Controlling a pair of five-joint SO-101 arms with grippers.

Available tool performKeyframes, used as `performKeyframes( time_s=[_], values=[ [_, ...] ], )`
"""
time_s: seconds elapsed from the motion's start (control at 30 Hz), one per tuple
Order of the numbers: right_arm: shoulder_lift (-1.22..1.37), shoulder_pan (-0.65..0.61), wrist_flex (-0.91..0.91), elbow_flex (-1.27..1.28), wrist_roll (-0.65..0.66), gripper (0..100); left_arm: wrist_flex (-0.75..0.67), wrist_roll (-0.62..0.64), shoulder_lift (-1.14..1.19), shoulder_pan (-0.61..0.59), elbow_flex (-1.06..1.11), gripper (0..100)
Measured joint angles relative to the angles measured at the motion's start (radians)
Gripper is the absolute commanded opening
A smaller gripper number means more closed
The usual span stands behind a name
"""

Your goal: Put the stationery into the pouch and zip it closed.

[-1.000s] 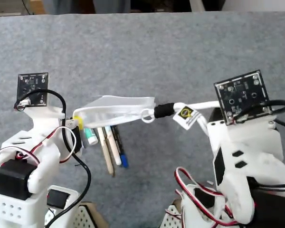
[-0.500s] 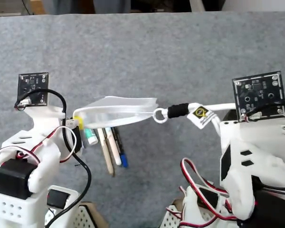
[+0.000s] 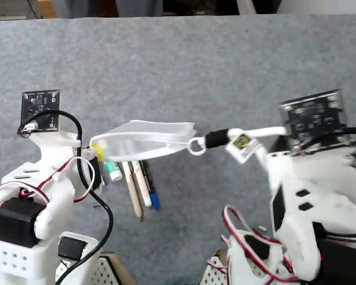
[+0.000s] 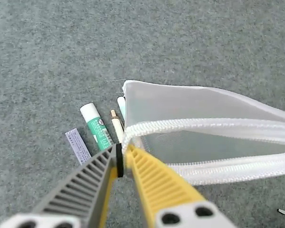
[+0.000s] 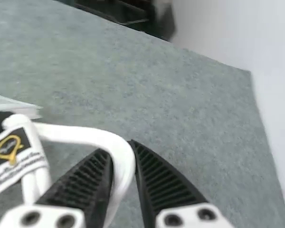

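Note:
A see-through white mesh pouch [image 3: 145,139] hangs above the grey cloth, held between the two arms. My left gripper [image 3: 95,153] [image 4: 119,156] is shut on the pouch's [image 4: 204,137] zipper end, and the two zipper rows stand apart. My right gripper [image 3: 282,133] [image 5: 121,148] is shut on the white strap [image 5: 80,137], which carries a tag [image 3: 242,146] and a black sleeve [image 3: 217,139]. The strap runs to the zipper ring [image 3: 196,146]. On the cloth under the pouch lie a green-and-white tube [image 3: 113,171] [image 4: 99,128], two pale pens [image 3: 136,190] and a blue pen [image 3: 152,193].
The grey cloth [image 3: 184,65] stretches wide and bare behind the pouch. A small lilac label [image 4: 78,146] lies beside the tube. A white wall [image 5: 256,42] runs along the cloth's edge in the right wrist view. Both arm bases stand at the near edge.
My right gripper pulled the strap to the right, and the zipper ring slid right along the pouch. It then eased back slightly and its wrist tilted. The left arm stayed still.

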Motion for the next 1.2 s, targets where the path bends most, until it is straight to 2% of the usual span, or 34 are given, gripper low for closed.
performKeyframes(
  time_s=[0.27, 0.5, 0.63, 0.9, 1.07, 1.13, 1.2],
  values=[
    [-0.074, -0.414, 0.008, 0.057, -0.043, 1.2, 0.000, -0.002, 0.002, -0.002, 0.000, 3],
    [-0.189, -0.732, 0.008, 0.316, -0.063, 1.2, 0.000, -0.002, 0.002, -0.003, 0.000, 3],
    [-0.229, -0.783, 0.008, 0.344, -0.063, 1.2, 0.000, -0.002, 0.000, -0.003, 0.002, 3],
    [-0.233, -0.976, 0.008, 0.219, -0.046, 1.2, -0.037, 0.000, 0.008, -0.003, 0.009, 3],
    [-0.233, -1.097, 0.008, 0.239, -0.046, 1.5, -0.061, 0.000, 0.008, -0.003, 0.009, 3],
    [-0.233, -1.114, 0.008, 0.304, -0.055, 4.1, -0.077, 0.000, 0.008, -0.003, 0.009, 3],
    [-0.235, -1.120, 0.008, 0.385, -0.061, 12.0, -0.083, 0.000, 0.011, -0.003, 0.009, 3]
  ],
)
